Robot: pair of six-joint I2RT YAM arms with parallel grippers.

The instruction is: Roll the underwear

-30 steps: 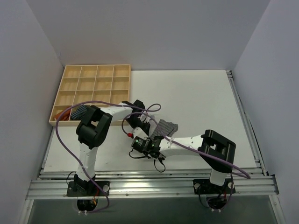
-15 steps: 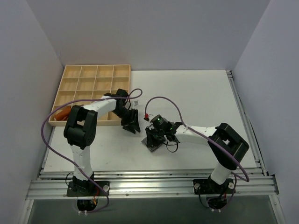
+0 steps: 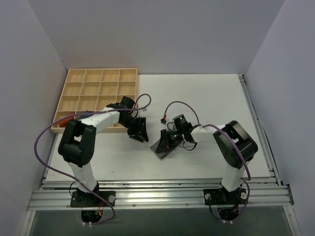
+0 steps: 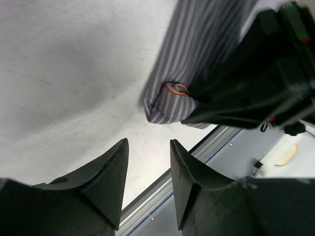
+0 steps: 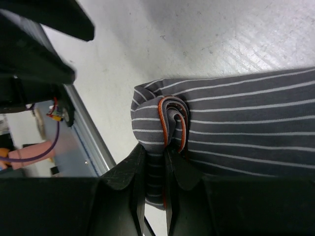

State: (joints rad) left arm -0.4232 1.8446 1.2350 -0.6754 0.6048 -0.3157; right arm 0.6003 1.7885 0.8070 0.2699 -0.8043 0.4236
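The white tabletop (image 3: 211,98) carries a wooden tray (image 3: 102,70) of small compartments at its far left. Near the middle lies the underwear (image 3: 161,146), grey with thin white stripes, folded into a flat strip, only its end rolled so far. My right fingers (image 5: 125,172) are pinched shut on the strip's coiled end, I judge to stop it unwinding. My left fingers (image 4: 106,172) stand apart with nothing between them, just left of the roll, free to help. An orange trim (image 5: 160,115) spirals at the roll's core.

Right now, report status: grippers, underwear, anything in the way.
Left gripper open, empty, near but off the underwear. Right gripper shut on its rolled end. Wooden tray off left, not in the way.
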